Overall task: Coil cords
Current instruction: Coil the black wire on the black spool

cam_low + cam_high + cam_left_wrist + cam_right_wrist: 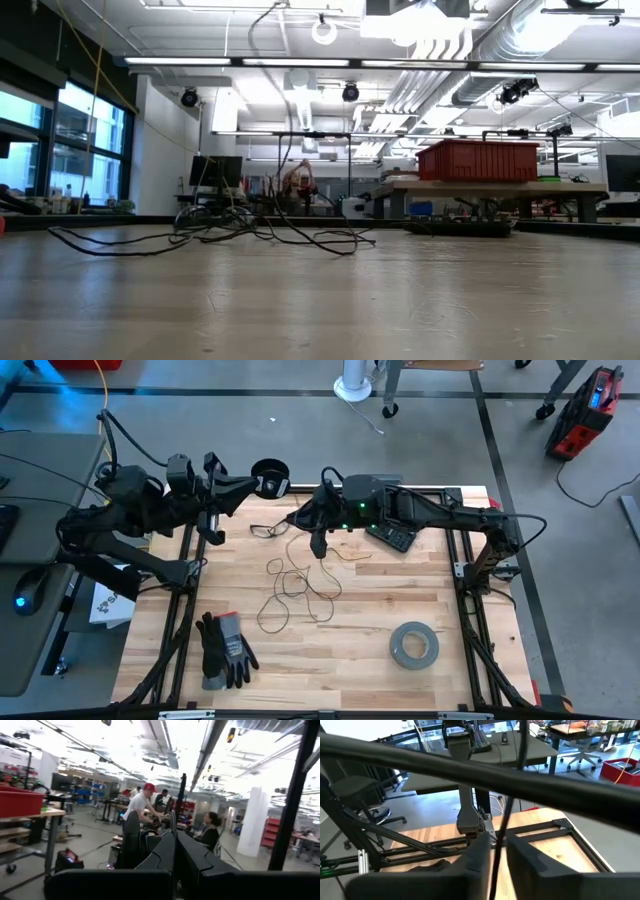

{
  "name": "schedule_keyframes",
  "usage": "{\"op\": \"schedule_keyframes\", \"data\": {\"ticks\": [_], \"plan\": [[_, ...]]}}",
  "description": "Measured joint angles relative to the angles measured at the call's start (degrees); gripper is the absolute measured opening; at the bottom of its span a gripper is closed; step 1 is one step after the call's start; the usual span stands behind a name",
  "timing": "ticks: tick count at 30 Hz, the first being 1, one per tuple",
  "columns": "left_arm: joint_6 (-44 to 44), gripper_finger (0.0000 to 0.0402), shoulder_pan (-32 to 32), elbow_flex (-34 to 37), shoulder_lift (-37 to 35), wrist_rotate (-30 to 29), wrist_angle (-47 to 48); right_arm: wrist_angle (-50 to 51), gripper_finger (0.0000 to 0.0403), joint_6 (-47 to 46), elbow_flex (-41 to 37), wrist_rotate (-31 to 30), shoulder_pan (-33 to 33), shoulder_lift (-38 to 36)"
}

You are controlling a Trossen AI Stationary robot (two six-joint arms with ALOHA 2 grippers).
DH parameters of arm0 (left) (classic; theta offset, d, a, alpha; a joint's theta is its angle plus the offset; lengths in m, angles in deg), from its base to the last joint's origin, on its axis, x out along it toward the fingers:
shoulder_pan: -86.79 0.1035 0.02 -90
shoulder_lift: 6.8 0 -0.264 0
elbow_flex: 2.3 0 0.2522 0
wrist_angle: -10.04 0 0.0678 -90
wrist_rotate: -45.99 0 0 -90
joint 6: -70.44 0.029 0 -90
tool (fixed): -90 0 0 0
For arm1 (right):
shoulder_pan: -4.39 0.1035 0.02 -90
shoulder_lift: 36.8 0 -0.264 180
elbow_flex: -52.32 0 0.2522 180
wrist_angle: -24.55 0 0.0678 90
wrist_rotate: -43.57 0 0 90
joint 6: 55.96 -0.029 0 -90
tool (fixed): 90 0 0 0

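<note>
We look down on the wooden table [400, 595], the largest thing here, with the two dark arms reaching in from either side toward its far edge. The left arm sits at about ten o'clock, its left pincer [250, 484] closed tight and pointing at the small round black spool [270, 476], which sits at roughly eleven o'clock just beside the fingertips; we cannot tell whether they touch. The right arm stretches in from three o'clock, and the right pincer [495, 851] hangs near the table's far edge, toward twelve o'clock, its jaws narrowly parted around a thin dark strand that runs between them in the wrist view. A pair of dark gloves [224, 650] lies at seven o'clock and a grey tape roll [414, 645] at five o'clock. The thin dark cord [297, 585] sprawls in loose loops across the middle of the table.
</note>
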State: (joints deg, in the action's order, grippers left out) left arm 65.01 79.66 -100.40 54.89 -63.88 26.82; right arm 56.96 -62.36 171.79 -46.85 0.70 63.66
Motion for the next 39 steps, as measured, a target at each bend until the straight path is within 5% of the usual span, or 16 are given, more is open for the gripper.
{"op": "schedule_keyframes", "data": {"ticks": [7,18,39], "plan": [[-0.3,0.0,0.0,0.0,-1.1,0.4,0.0,0.0,0.0112,2.0,0.0,0.9,0.0,-0.3],[-1.1,0.0,0.0,0.0,-7.6,1.4,5.8,-0.1,0.0113,5.1,0.0,2.4,-1.2,-3.0],[-2.0,0.0,0.9,0.0,-3.1,1.9,3.0,-3.8,0.0112,0.8,0.0,7.9,-2.0,-3.1]]}}
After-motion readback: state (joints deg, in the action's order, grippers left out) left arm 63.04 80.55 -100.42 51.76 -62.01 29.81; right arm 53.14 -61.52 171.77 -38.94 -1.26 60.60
